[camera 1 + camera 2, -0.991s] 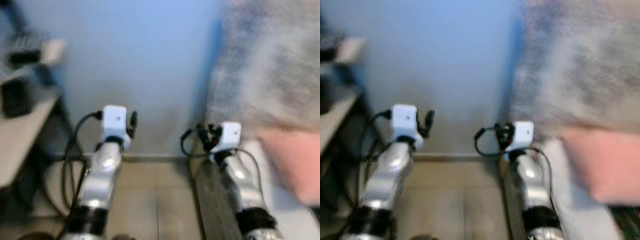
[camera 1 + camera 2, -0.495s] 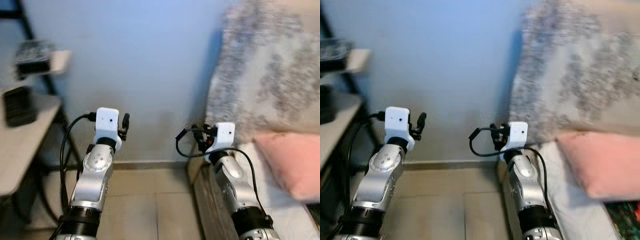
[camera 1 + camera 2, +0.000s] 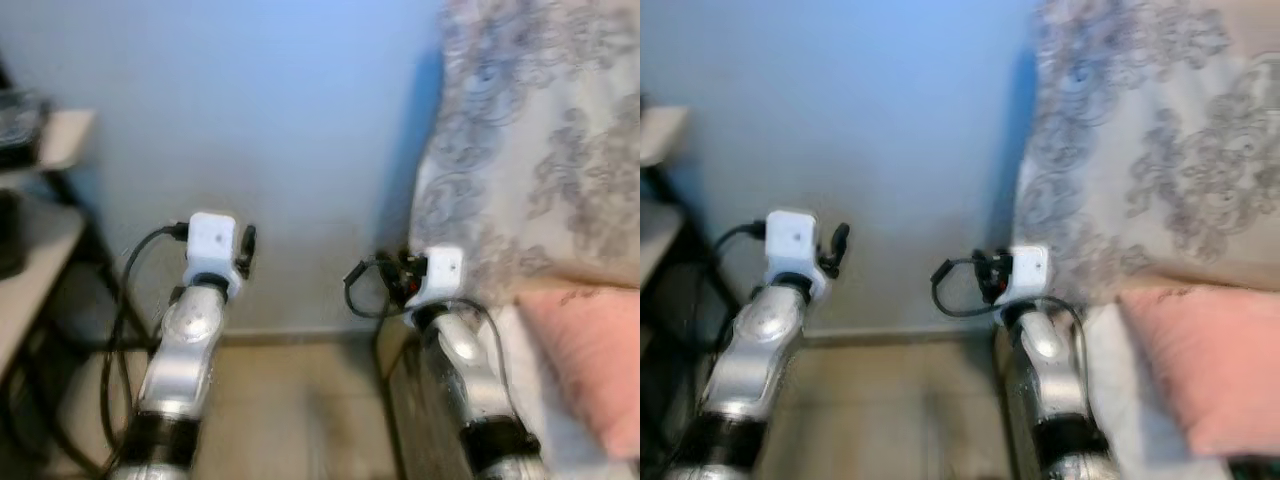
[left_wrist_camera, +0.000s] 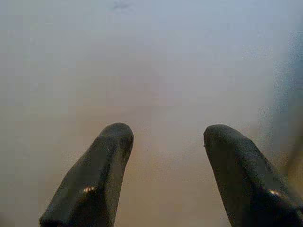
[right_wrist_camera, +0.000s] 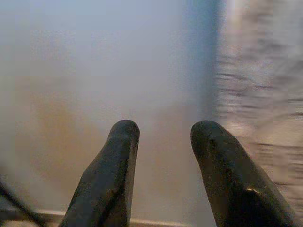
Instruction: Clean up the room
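Both silver arms reach forward toward a pale blue wall [image 3: 280,130]. My left gripper [image 4: 165,135] is open with nothing between its fingers, facing the bare wall. My right gripper [image 5: 163,130] is also open and empty, pointing at the wall beside a grey patterned cushion [image 3: 540,150]. A pink pillow [image 3: 590,350] lies on the couch at the right, just beyond my right arm [image 3: 455,350]. My left arm [image 3: 195,330] is raised over the tiled floor [image 3: 300,420].
A light table [image 3: 25,260] with dark items and a shelf stands at the left, with black cables [image 3: 115,350] hanging beside it. The couch edge [image 3: 410,400] runs along my right arm. The floor strip between table and couch is narrow.
The whole picture has shifted, so the camera has moved; the table has slid further left and the cushion looms larger. Both arms have moved too.
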### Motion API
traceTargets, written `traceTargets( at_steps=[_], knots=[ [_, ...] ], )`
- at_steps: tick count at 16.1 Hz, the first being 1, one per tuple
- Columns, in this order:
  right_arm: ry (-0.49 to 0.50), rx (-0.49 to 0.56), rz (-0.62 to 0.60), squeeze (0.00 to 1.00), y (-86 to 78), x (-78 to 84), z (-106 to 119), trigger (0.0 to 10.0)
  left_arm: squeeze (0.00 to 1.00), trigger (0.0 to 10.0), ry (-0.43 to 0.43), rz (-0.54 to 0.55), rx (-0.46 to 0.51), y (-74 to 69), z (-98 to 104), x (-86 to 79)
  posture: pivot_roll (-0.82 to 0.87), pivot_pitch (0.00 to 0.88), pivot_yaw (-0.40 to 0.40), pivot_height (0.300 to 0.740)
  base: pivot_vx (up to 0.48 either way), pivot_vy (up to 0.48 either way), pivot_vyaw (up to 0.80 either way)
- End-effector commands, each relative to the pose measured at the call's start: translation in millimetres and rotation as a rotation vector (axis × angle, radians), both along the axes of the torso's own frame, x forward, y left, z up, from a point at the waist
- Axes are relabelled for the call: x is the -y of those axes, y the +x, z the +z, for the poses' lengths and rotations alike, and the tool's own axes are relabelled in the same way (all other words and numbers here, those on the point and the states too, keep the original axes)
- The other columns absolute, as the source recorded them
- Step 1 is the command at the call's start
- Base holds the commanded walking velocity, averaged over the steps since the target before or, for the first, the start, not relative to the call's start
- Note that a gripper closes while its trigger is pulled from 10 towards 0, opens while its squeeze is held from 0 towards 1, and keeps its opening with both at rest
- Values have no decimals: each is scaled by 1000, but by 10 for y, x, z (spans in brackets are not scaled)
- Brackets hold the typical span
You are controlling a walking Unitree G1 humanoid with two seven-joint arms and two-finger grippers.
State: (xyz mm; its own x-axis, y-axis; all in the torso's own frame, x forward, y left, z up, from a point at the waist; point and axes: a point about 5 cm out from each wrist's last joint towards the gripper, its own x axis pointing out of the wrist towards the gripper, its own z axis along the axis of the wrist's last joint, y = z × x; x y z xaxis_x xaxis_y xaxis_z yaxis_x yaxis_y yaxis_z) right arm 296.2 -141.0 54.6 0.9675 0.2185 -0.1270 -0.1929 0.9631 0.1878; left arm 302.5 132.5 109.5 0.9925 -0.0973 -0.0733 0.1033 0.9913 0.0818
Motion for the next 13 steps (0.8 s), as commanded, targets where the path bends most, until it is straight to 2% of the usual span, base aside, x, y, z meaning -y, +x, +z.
traceTargets(
  at_steps=[1,2,4,5,6,7,9,10,11,13],
  knots=[
    [6,30,16,0,43,-73,81,10000,0,10000,23,24,19,13,50,-94,47,0,-33,740,458,0,0],
    [7,24,21,0,41,-79,72,10000,0,10000,20,29,22,11,49,-96,47,0,-33,740,458,0,0],
    [-17,-59,67,0,34,-128,-48,10000,0,10000,2,34,-33,52,-26,-78,48,0,-40,740,0,0,0],
    [-39,-164,99,0,48,-163,-227,10000,0,10000,-9,37,-164,137,-346,-152,56,0,-50,740,0,0,0],
    [-52,-192,107,0,62,-162,-271,10000,0,10000,-22,47,-240,136,-522,-193,62,0,-56,740,0,0,0],
    [-63,-200,113,0,68,-160,-285,10000,0,10000,-32,60,-269,130,-590,-214,61,0,-56,740,0,0,0],
    [-119,-278,146,0,43,-152,-415,10000,0,10000,-77,85,-392,58,-870,-222,51,0,-53,740,0,0,0],
    [-134,-303,145,0,26,-134,-457,10000,0,10000,-97,87,-423,35,-927,-200,52,0,-57,740,0,0,0],
    [-177,-396,132,0,-42,-71,-595,10000,0,10000,-114,104,-509,-49,-1095,-161,53,0,-65,740,0,0,0],
    [-181,-475,106,0,-90,-7,-681,10000,0,10000,-82,87,-582,-158,-1243,-126,49,0,-67,740,0,0,0]
  ],
)
